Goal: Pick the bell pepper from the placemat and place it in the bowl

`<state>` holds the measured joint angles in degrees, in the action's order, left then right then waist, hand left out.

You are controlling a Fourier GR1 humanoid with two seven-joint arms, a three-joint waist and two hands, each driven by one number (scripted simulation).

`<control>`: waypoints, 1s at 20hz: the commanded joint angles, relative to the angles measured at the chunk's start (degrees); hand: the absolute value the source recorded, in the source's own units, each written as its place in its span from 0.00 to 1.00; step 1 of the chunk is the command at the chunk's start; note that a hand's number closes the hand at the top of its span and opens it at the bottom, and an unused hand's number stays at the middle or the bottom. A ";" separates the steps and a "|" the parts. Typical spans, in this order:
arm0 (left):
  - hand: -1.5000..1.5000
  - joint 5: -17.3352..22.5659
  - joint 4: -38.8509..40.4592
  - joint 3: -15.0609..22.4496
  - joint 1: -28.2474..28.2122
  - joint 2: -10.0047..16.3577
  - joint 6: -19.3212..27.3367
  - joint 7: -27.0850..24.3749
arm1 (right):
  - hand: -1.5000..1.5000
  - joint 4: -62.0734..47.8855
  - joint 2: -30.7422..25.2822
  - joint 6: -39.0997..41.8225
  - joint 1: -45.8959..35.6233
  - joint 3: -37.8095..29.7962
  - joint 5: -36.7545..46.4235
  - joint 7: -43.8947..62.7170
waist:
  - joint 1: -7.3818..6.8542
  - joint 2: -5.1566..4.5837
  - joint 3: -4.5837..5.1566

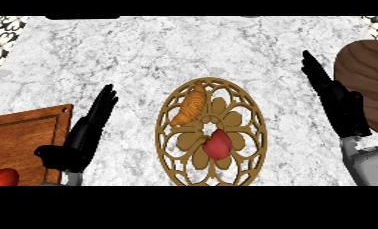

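Note:
A red bell pepper [217,144] lies on the lower middle of a round, golden openwork placemat [167,138] at the centre of the marble counter. A brown wooden bowl [359,63] shows at the right edge, partly cut off. My right hand [337,104] stands open with straight fingers pointing up, just left of the bowl and well to the right of the placemat. At the lower left, beside the placemat, my left hand [81,135] rests open with fingers up. Neither hand touches the pepper.
An orange croissant [190,106] lies on the placemat's upper left part. A wooden cutting board [33,138] fills the lower left corner, with a red item [7,177] at its bottom edge. A patterned strip [10,30] runs along the counter's upper left.

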<state>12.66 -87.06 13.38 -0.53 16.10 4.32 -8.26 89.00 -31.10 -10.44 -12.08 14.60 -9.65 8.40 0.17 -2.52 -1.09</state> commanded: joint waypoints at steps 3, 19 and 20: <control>0.50 -2.23 -0.29 -0.83 2.73 -0.30 3.40 2.93 | 1.00 4.80 2.02 9.62 0.35 13.55 5.11 -5.73 | -1.05 2.44 1.07; 0.50 -4.63 0.00 -3.05 10.97 -2.72 8.53 12.77 | 0.00 21.78 9.84 -11.32 19.75 25.36 24.32 -39.31 | 0.56 2.70 1.08; 0.50 -5.69 2.10 -1.61 10.18 -4.21 8.45 10.42 | 0.00 26.84 9.24 -12.63 20.21 25.48 26.88 -32.96 | 0.72 2.71 1.12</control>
<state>8.07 -86.32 11.37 8.63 13.24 12.56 1.96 107.24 -20.47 -19.38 3.64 38.91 11.80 -27.33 0.78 0.17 -0.06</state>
